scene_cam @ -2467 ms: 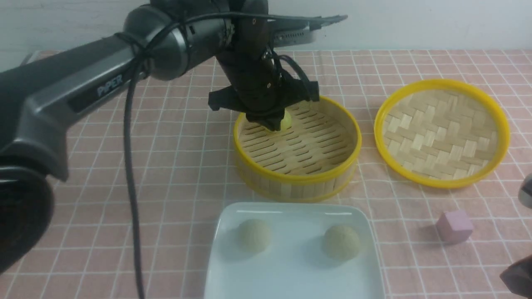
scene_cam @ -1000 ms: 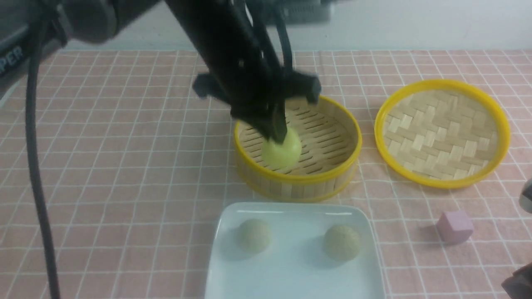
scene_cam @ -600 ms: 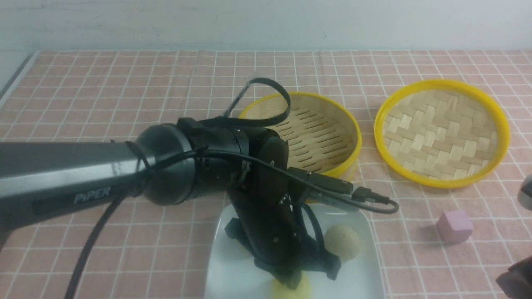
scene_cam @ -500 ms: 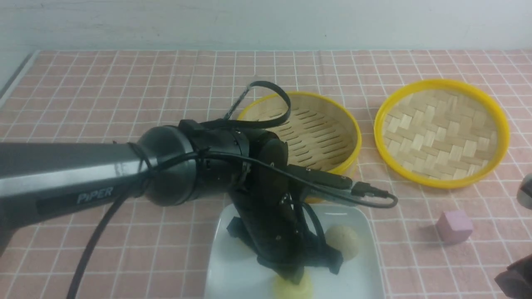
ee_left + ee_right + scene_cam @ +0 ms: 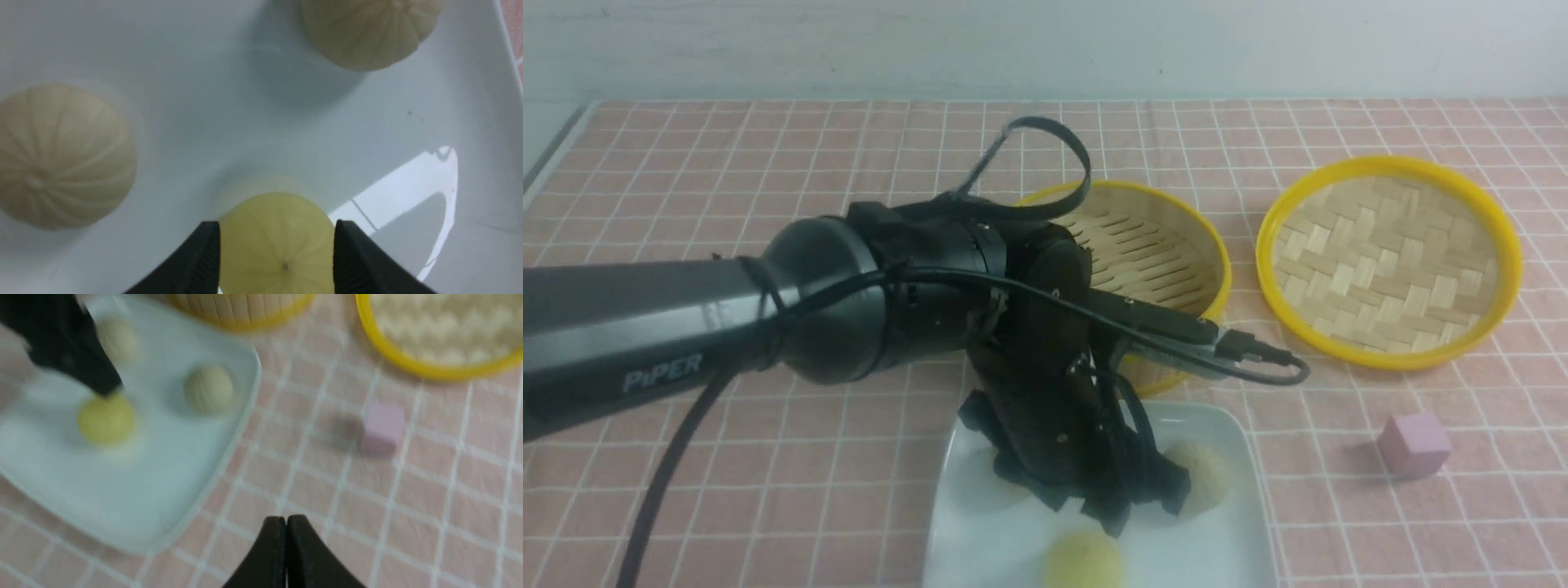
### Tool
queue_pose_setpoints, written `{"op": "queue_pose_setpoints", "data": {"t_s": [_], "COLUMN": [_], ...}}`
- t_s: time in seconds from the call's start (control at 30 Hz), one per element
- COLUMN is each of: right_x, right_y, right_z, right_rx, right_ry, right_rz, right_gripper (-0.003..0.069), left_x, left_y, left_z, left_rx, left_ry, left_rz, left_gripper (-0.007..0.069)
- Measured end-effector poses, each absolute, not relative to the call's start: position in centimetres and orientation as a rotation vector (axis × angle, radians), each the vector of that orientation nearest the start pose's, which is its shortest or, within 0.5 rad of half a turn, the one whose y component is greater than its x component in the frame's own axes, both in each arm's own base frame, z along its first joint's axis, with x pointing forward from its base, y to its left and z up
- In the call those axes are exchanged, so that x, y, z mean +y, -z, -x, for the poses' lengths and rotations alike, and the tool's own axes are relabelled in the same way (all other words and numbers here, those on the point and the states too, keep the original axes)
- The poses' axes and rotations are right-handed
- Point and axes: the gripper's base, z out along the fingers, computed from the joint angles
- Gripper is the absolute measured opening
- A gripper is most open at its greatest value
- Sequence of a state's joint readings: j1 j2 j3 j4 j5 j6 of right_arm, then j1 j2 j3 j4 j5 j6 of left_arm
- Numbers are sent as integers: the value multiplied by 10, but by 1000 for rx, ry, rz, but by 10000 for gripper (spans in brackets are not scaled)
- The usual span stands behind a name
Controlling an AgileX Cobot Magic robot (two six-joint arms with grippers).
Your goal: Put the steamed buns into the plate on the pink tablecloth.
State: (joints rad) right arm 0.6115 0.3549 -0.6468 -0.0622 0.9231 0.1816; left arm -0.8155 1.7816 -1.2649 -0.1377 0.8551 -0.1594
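Pink tablecloth with white grid is spread under all the things. On it lies the large white plate, and behind the plate are the steamer and its woven lid. The left gripper is over the plate with its two fingers apart, one at each side of the yellow bun. The right gripper is closed, with nothing between its tips. All three buns are in the plate: the yellow one and two pale buns.

I judge that the step in hand is the release of the last bun. The next move calls for lifting the left gripper straight up, so that no finger pushes the bun, and then going back.

Compared with the earlier front view, the left fingers are now spread and a little higher, and the right arm is gone from the edge of that view.
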Motion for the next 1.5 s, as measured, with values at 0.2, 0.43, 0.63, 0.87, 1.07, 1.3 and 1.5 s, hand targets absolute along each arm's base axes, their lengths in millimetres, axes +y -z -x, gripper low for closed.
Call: {"op": "queue_pose_setpoints", "data": {"t_s": [0.2,0.43,0.63,0.87,1.07,1.3,1.5], "right_x": [34,37,37,37,37,26,13], "right_y": [-288,-278,-278,-278,-278,-267,-211], "right_z": [-54,-57,-57,-57,-57,-50,-48], "right_rx": [1862,1832,1830,1830,1829,1775,1836], "right_ry": [-406,-408,-408,-408,-409,-372,-218], "right_rz": [518,527,527,527,526,427,242], "right_gripper": [-11,-10,-3,8,10,18,26], "left_x": [-267,-267,-267,-268,-270,-269,-265], "left_y": [-220,-220,-220,-221,-222,-236,-247], "left_z": [-240,-240,-240,-241,-242,-241,-240], "left_rx": [2798,2801,2800,2788,2752,2676,2634], "left_ry": [324,322,321,329,341,353,349], "left_rz": [-852,-853,-854,-849,-857,-873,-879], "left_gripper": [424,414,391,353,244,20,-1]}}
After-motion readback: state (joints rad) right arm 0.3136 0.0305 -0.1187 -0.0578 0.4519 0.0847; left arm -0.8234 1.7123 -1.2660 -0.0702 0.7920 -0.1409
